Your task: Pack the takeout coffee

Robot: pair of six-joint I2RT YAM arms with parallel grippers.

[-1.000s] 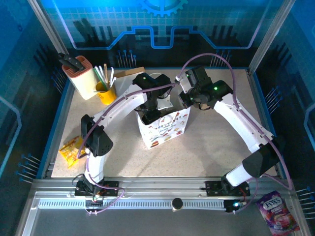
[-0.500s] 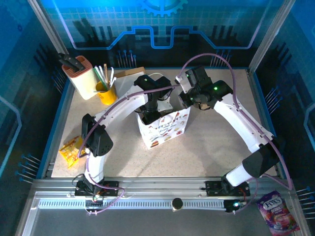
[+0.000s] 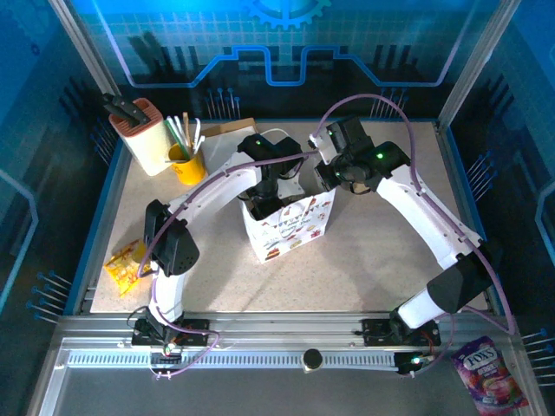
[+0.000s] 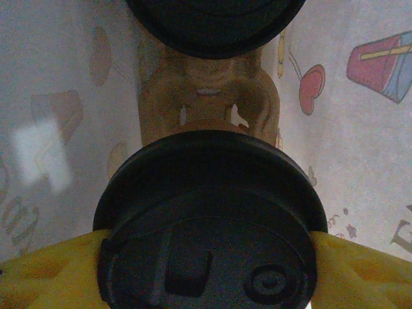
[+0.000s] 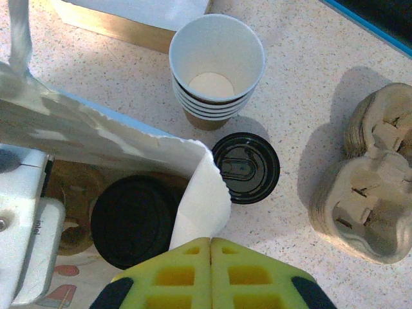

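Gripping black-lidded coffee cup [image 4: 209, 219] with left jaws, yellow pads [image 4: 45, 273] against both sides of lid, deep inside paper bag [image 3: 290, 227]. Above pulp carrier [image 4: 206, 96] on bag floor; second lidded cup [image 4: 212, 22] just beyond. Pinching bag's top edge with right jaws, closed tight. Beside bag on tabletop [image 5: 302, 84]: stack of empty cups [image 5: 217, 64], loose lid [image 5: 245, 167], stack of spare carriers [image 5: 370, 187].

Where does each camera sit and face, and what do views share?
Top external: above, behind the bases, facing the table; left arm, right arm show.
Left wrist: inside the paper bag, facing down onto a lidded cup between the left fingers.
Right wrist: over the bag's rim, facing down; the right fingers pinch the rim.
Shared: the paper bag is in all three.
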